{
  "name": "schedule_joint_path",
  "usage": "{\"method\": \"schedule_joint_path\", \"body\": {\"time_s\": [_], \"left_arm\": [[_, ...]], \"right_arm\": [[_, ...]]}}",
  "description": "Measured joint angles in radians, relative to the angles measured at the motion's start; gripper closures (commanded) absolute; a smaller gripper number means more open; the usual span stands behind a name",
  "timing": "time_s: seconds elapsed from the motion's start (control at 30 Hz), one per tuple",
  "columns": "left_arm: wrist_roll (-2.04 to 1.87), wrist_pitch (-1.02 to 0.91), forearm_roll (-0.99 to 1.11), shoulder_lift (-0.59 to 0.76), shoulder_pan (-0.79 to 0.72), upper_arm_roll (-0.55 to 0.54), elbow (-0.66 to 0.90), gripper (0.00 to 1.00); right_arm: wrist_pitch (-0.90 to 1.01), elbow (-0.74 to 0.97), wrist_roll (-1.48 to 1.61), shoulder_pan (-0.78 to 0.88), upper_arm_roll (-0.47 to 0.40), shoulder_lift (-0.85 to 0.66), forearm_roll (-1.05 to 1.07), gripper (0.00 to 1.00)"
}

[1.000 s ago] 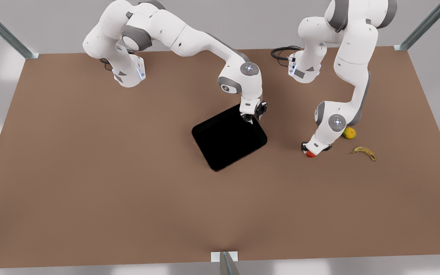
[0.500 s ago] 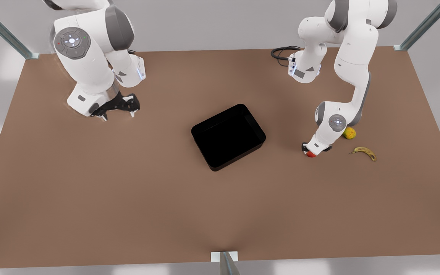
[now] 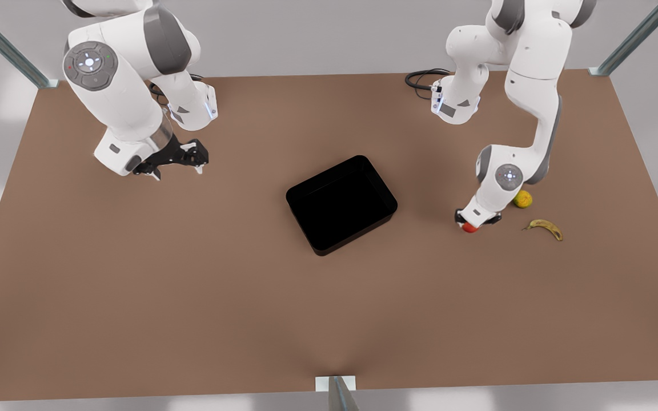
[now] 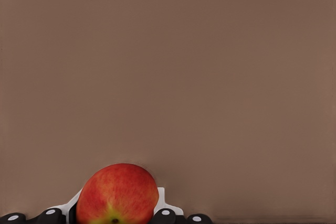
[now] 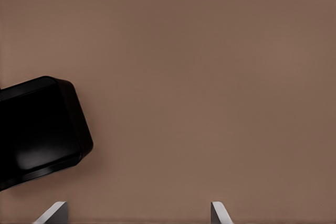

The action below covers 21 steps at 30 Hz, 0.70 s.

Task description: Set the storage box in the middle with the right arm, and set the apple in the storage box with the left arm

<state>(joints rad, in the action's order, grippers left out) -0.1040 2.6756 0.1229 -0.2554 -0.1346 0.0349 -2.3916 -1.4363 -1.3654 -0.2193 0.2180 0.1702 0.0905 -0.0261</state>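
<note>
The black storage box (image 3: 358, 230) lies open-topped near the table's middle, and its corner also shows in the right wrist view (image 5: 77, 132). My right gripper (image 3: 176, 170) hovers open, well away from the box toward the front view's left, near its arm's base; its fingertips (image 5: 219, 212) stand wide apart with nothing between them. At the front view's right, my left gripper (image 3: 472, 221) is down at the table, shut on the red apple (image 3: 469, 229). The left wrist view has the apple (image 4: 117, 195) seated between the fingers (image 4: 163, 213). Whether it has left the table I cannot tell.
A yellow-green round fruit (image 3: 522, 198) sits just behind the left arm's wrist, and a banana (image 3: 545, 228) lies beside it toward the front view's right. A black cable (image 3: 420, 79) loops by the left arm's base. Metal frame posts stand at the table's corners.
The right gripper let go of the box's far corner and swung back to the front view's left, opening wide. The box settled in place. The left gripper with the apple shifted slightly.
</note>
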Motion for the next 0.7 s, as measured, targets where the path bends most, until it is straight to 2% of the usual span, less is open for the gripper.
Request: {"method": "schedule_joint_path", "body": {"time_s": [0.07,0.2,0.33,0.37,0.47,0.7], "left_arm": [[-0.009,-0.046,0.001,0.031,-0.008,-0.008,0.001,0.30],[-0.114,-0.178,-0.013,0.109,-0.009,-0.104,0.021,0.30],[-0.313,-0.363,-0.049,0.149,-0.016,-0.282,0.135,0.30],[-0.368,-0.381,-0.072,0.158,-0.046,-0.298,0.150,0.30],[-0.518,-0.384,-0.123,0.155,-0.195,-0.299,0.189,0.30],[-0.681,-0.365,-0.194,0.092,-0.384,-0.294,0.290,0.29]], "right_arm": [[0.000,0.000,0.000,-0.001,0.000,0.000,0.000,0.00],[-0.005,0.000,-0.002,-0.002,0.001,0.002,0.000,0.00],[-0.009,-0.001,-0.002,-0.006,0.000,0.006,0.000,0.00],[-0.009,-0.001,-0.002,-0.007,0.000,0.006,0.000,0.00],[-0.009,-0.001,-0.002,-0.004,0.000,0.006,0.000,0.00],[-0.010,0.002,-0.020,-0.004,0.000,0.006,0.000,0.00]]}}
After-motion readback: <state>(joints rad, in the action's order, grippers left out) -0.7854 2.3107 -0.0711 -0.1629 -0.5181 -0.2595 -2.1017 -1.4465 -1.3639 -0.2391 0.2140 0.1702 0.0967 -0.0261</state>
